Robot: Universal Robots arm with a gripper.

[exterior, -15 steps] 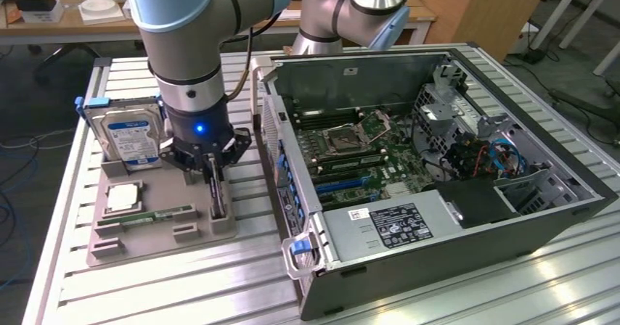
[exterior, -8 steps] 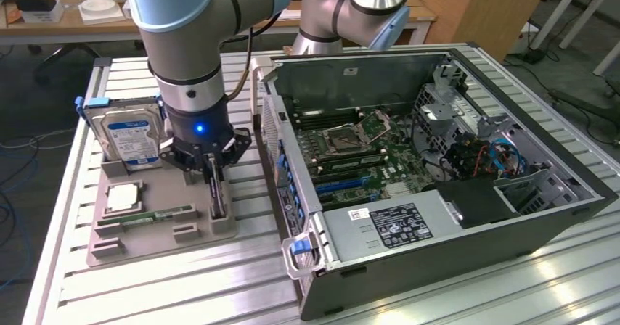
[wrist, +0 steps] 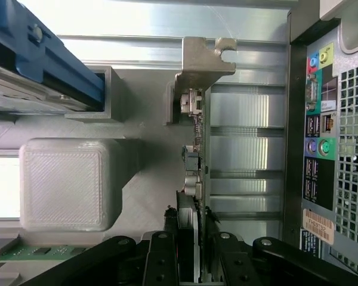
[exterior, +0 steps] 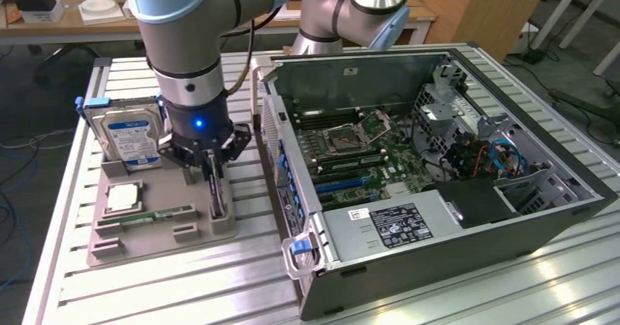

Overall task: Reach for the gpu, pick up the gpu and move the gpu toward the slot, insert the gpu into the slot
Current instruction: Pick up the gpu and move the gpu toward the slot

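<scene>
The gripper [exterior: 214, 188] is, as it seems, closing narrowly on the gpu [wrist: 194, 173], which is standing on edge in the grey tray [exterior: 155, 227] beside the computer case [exterior: 542, 216]. A thin edge grip is risking that the card tilts and jams.

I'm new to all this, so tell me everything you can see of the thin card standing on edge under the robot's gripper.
The thin, dark-edged circuit card stands upright on its long edge in the grey plastic holder tray, beside the open black computer case. One end carries a silver metal bracket with a notched tab; small metal connectors sit behind it. The black gripper straddles the other end.
</scene>
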